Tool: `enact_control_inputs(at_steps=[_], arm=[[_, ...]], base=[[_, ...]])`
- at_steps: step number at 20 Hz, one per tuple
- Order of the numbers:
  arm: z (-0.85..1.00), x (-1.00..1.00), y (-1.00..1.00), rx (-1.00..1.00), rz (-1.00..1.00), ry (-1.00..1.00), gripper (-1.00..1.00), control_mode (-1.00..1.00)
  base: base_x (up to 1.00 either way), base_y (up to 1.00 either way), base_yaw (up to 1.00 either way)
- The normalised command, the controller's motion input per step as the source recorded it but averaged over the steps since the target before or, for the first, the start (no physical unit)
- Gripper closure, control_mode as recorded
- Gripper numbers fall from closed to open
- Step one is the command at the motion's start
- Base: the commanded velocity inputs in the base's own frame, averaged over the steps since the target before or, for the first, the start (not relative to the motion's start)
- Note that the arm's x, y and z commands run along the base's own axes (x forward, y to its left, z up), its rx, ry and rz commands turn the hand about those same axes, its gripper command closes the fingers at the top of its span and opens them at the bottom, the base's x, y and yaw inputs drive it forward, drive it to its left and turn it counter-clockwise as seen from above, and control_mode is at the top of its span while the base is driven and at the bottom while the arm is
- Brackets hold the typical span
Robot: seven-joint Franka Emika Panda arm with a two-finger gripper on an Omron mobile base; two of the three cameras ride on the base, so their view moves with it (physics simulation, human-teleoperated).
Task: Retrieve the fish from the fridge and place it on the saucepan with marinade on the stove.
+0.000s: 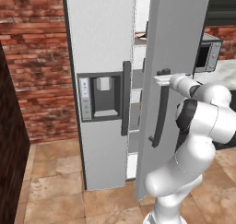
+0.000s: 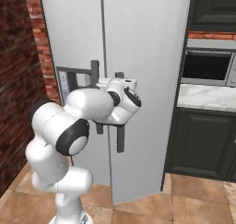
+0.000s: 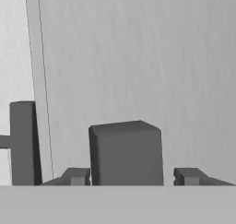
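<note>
The fridge [image 1: 101,43] is tall and light grey, with a water dispenser [image 1: 103,96] in its left door. Its right door [image 1: 179,34] stands partly ajar, and white shelves [image 1: 137,78] show in the gap. My gripper [image 1: 159,79] is at the top of that door's dark vertical handle [image 1: 161,108]. In the hand view the handle [image 3: 125,154] stands between my fingertips [image 3: 76,177]; the gripper [image 3: 131,177] is open around it, with a gap on the right side. The fish is hidden, and the saucepan with marinade and the stove are out of view.
The left door's handle [image 3: 22,142] is close beside the gripper. A microwave [image 2: 207,66] sits over a marble counter [image 2: 207,96] with dark cabinets [image 2: 203,140] to the right of the fridge. A brick wall [image 1: 37,57] bounds the left.
</note>
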Motion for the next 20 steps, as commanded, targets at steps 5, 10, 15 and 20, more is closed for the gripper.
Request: enact_control_inputs(at_steps=[5,10,15,20], arm=[[0.11,-0.35,-0.50,0.00,0.07,0.06,1.00,-1.00],[0.03,-0.31,-0.42,0.00,0.03,0.06,1.00,-1.00],[0.00,-0.31,-0.47,0.00,0.05,0.03,1.00,-1.00],[0.00,-0.13,-0.31,0.00,0.05,0.02,1.00,-1.00]], base=[[0.00,0.00,0.00],[0.00,0.00,0.00],[0.00,0.00,0.00],[0.00,0.00,0.00]])
